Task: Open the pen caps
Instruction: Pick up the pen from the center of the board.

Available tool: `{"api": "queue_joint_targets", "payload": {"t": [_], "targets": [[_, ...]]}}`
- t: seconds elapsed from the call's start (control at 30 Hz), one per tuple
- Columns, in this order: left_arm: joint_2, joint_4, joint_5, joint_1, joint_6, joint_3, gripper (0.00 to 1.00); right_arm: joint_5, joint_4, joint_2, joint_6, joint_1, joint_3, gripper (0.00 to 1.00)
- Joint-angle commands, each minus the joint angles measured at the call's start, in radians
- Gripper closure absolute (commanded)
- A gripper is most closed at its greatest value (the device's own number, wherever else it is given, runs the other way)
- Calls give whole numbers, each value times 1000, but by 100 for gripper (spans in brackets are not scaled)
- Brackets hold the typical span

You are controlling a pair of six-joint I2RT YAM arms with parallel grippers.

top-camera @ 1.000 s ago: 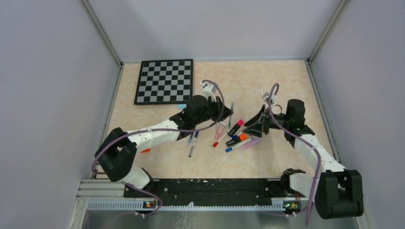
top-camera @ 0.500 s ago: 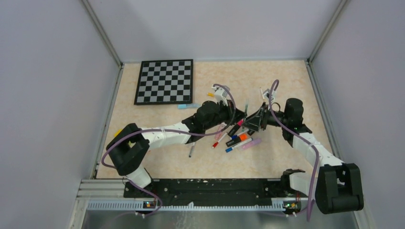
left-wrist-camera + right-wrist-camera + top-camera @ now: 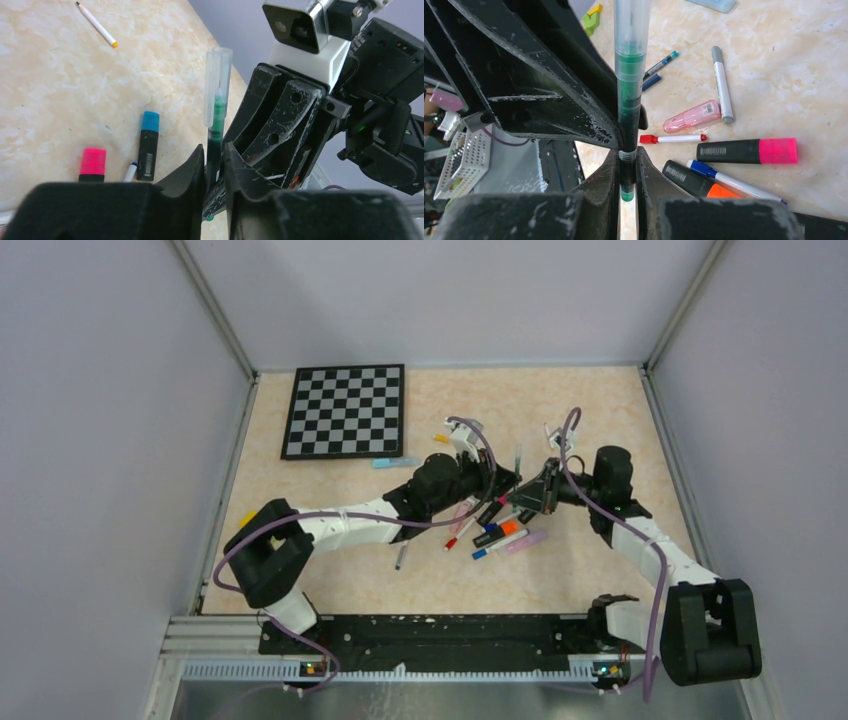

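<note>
One grip on one green pen (image 3: 628, 112): right gripper (image 3: 626, 161) clenched on its barrel, left gripper opening around it, clear cap (image 3: 218, 75) on.

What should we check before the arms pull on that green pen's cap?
1. Left fingers shut on green pen: not ok, they are opening.
2. Right fingers shut on same pen: ok.
3. Clear cap seated on pen: ok.
4. One grip on the cap itself: not ok, only the right clamps the barrel, cap stands free.
5. Grip firm enough to pull: cannot tell.
</note>
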Motion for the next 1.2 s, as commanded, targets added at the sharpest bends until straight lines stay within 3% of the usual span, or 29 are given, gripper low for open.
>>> {"api": "queue_joint_targets", "payload": {"t": [0.0,0.23,0.5,0.97,1.17], "targets": [[-82,102,-14,-8,84,-27,64,-61,-62,-27,-139,10,57,100],[-199,215,45,-1,294,-129,3,-210,-362,-31,-487,10,136,100],[-155,219,284,50,298,-59,2,-332,-381,-34,-522,9,136,100],[-59,285,399,69,173,-11,55,-348,-357,-35,-505,10,126,100],[-53,336,412,78,142,-23,99,-347,-356,-32,-505,9,123,100]]}}
